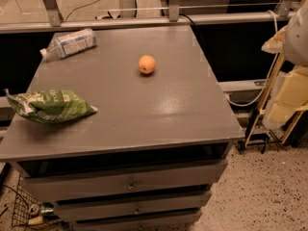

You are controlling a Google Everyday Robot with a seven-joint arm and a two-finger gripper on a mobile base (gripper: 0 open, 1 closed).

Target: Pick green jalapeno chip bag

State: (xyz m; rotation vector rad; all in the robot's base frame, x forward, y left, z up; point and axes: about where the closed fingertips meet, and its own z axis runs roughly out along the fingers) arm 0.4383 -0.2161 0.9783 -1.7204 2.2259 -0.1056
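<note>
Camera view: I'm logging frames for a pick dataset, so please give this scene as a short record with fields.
target: green jalapeno chip bag, lying at the cabinet top's near left edge
bottle: clear plastic bottle, on its side, far left corner
fruit: orange, far middle, touching nothing else
surface: grey drawer cabinet
end effector: partly in view at the right edge

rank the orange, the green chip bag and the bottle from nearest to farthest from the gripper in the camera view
The gripper sits at the right edge, beside the table.
1. orange, mid-table toward the back.
2. green jalapeno chip bag, front left, and clear bottle, back left: too close to call.
</note>
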